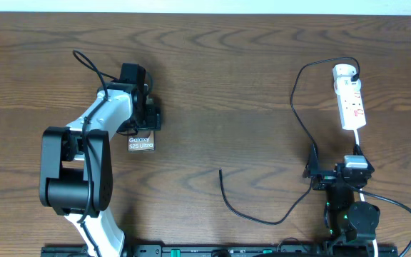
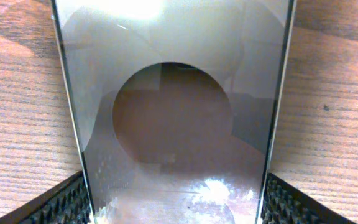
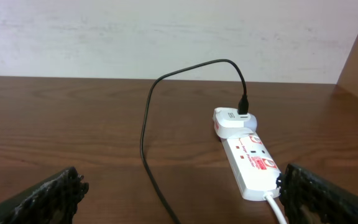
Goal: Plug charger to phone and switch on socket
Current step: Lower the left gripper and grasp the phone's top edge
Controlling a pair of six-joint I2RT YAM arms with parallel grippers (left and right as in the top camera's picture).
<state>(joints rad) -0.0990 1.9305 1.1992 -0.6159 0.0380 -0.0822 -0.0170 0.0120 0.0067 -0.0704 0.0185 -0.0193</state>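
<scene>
The phone (image 1: 141,143), a dark slab with white "Galaxy S25 Ultra" text, lies at the left; its circle graphic fills the left wrist view (image 2: 173,124). My left gripper (image 1: 150,118) (image 2: 176,208) is closing on its two long edges. The charger (image 1: 296,107), a thin black cable, runs from a white adapter (image 3: 232,121) on the socket, past my right gripper, to its free plug tip (image 1: 220,171) mid-table. The socket (image 1: 351,103) (image 3: 250,162) is a white strip with red marks. My right gripper (image 1: 332,175) (image 3: 179,199) is open and empty, just short of the socket's near end.
The socket's white cord (image 3: 277,208) leaves its near end beside my right finger. A pale wall (image 3: 166,37) stands behind the table's far edge. The left arm's black cable (image 1: 91,68) loops above its wrist.
</scene>
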